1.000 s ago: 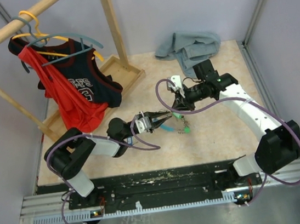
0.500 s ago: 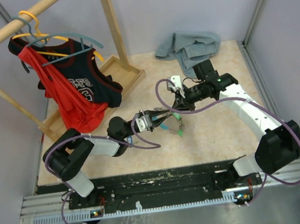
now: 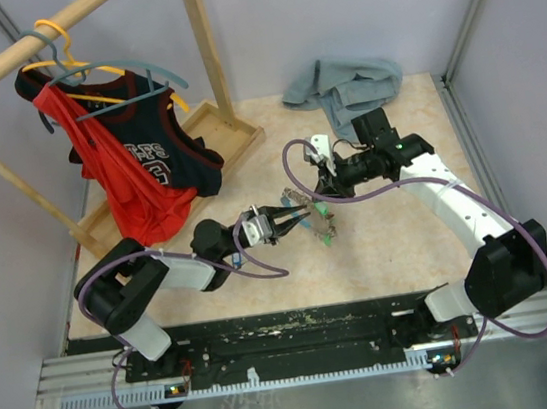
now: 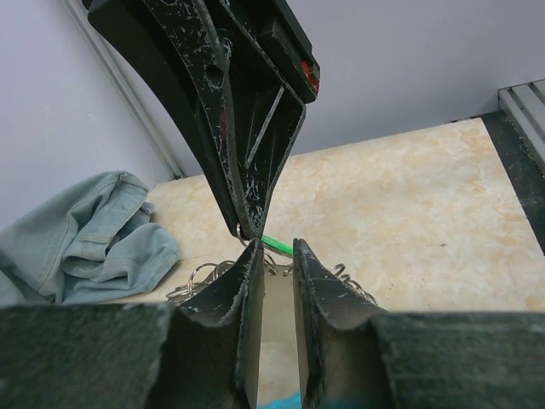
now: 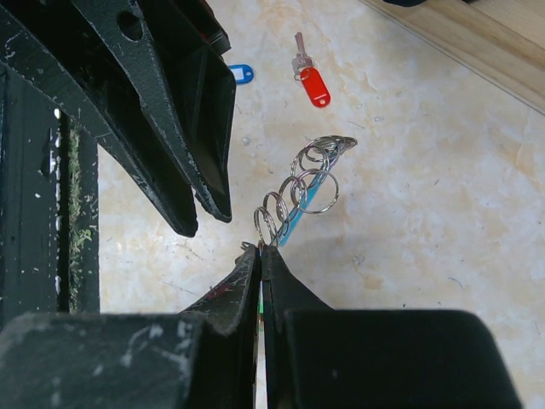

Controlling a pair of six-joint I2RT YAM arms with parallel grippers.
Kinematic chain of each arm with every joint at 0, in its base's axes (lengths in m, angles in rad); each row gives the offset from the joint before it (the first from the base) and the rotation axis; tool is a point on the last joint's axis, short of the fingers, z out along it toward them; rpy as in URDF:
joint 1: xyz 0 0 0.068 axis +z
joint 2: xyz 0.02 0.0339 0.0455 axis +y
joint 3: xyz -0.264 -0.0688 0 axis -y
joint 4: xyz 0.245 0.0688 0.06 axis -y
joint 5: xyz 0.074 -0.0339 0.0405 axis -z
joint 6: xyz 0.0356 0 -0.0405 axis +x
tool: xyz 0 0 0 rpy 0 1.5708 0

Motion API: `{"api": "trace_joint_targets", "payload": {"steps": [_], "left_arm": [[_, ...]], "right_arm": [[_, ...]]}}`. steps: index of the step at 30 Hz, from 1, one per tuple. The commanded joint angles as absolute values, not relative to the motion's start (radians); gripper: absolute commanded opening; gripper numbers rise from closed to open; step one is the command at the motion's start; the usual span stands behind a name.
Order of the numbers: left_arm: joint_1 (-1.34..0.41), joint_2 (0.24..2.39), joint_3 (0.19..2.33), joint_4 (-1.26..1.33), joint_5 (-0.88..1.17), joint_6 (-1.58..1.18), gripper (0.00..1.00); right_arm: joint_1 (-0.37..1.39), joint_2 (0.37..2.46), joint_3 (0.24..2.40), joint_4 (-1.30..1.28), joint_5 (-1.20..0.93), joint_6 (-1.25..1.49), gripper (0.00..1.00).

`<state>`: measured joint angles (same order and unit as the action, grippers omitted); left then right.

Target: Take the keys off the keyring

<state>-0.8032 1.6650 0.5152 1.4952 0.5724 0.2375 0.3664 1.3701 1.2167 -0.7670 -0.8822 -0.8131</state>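
- Only the left wrist view looks along the left gripper [image 4: 277, 249]. Its jaws stand slightly apart, and bare table [image 4: 409, 213] shows through the gap. Wire loops of the keyring [image 4: 200, 274] peek out on either side, and crumpled denim [image 4: 85, 243] lies at far left. A teal sliver between the fingers at the bottom edge is too cropped to identify.
- Only the right wrist view shows a red-tagged key [image 5: 311, 81] and a blue tag [image 5: 241, 74]. They lie on the table at upper centre, apart from the ring chain.
- In the same view the right gripper [image 5: 260, 251] is closed, pinching the chain's lower end.
- Overhead, the left arm lies low, reaching rightward from the lower left. The right arm arcs from the lower right up and leftward. The fingertips meet mid-frame, with the keys [image 3: 322, 222] and a green tag [image 3: 328, 239] just below.
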Motion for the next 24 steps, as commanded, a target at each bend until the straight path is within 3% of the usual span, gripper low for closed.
{"api": "trace_joint_targets", "payload": {"steps": [1,24], "left_arm": [[-0.813,1.636,0.522,1.515,0.560,0.210,0.25],[-0.840,1.643,0.585,1.339,0.451,0.252,0.25]], "right_arm": [[0.378,1.366,1.242,-0.713,-0.920,-0.789,0.00],[0.377,1.350,1.284,-0.740,-0.929,-0.762,0.00]]}}
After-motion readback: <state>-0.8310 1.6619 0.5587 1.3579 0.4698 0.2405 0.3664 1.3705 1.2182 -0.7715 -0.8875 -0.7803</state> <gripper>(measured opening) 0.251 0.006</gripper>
